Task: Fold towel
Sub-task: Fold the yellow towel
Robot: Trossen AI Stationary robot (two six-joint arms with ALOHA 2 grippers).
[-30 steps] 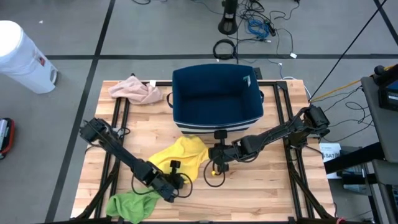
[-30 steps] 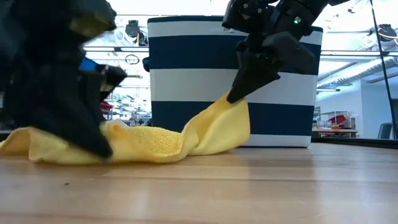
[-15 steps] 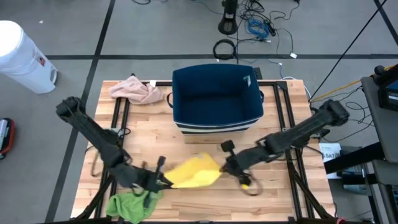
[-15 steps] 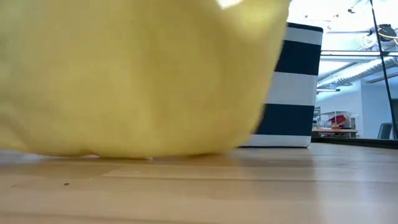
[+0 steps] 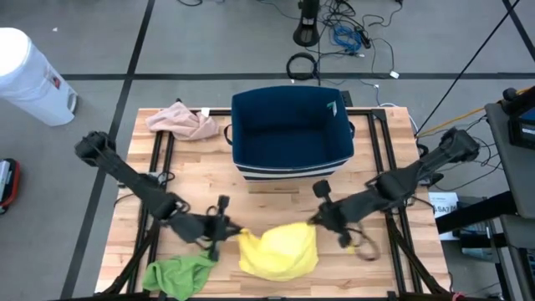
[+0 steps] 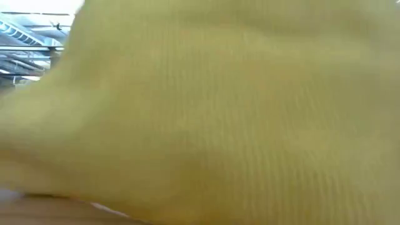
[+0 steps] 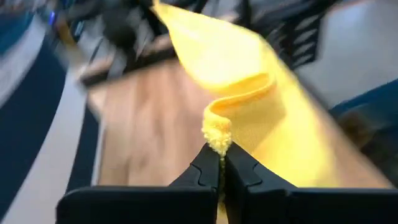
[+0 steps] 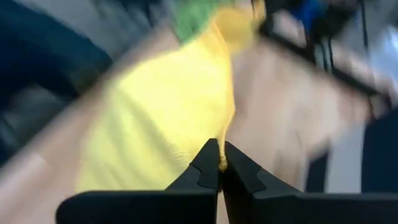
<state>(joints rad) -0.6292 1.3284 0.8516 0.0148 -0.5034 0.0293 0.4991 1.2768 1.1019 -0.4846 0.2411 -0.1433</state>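
While it is held up between both arms, the yellow towel (image 5: 279, 252) is seen hanging over the front middle of the wooden table (image 5: 276, 188), in front of the navy striped bin (image 5: 290, 132). One corner is clamped in the left gripper (image 5: 232, 232), whose fingers (image 7: 205, 173) are pressed together on a bunched edge of the cloth in the left wrist view. The opposite corner is pinched by the right gripper (image 5: 316, 221), its fingers (image 8: 208, 169) likewise closed on the fabric's edge. From the low view little but yellow cloth (image 6: 212, 112) is made out, since the towel fills nearly the whole picture. Just beside the towel, at the table's front left corner, a green cloth (image 5: 178, 275) is left crumpled. A pink cloth (image 5: 183, 121) is bunched at the back left, well apart from the towel. Beyond the table's left side, a white bin (image 5: 32, 78) is set on the floor.
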